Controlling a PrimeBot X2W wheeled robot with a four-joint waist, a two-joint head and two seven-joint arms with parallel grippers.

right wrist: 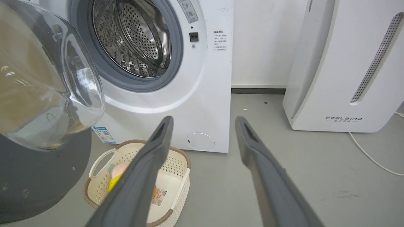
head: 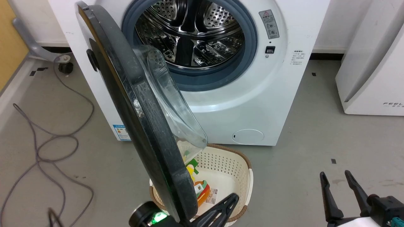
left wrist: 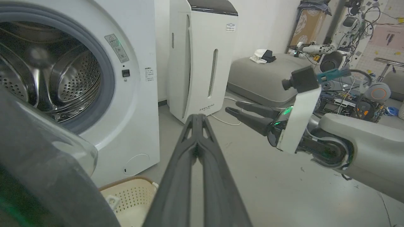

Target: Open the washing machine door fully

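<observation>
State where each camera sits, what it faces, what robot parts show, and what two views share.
Head view: on the head, looking down at the washing machine door, steel drum and laundry basket; left hand bottom centre, right hand lower right.
Left wrist view: on the left wrist, along shut fingers towards the FEELBIRD tower unit; right hand at right.
Right wrist view: on the right wrist, along open fingers towards the machine's front and basket.
Shared: both wrist views show the tower unit.
</observation>
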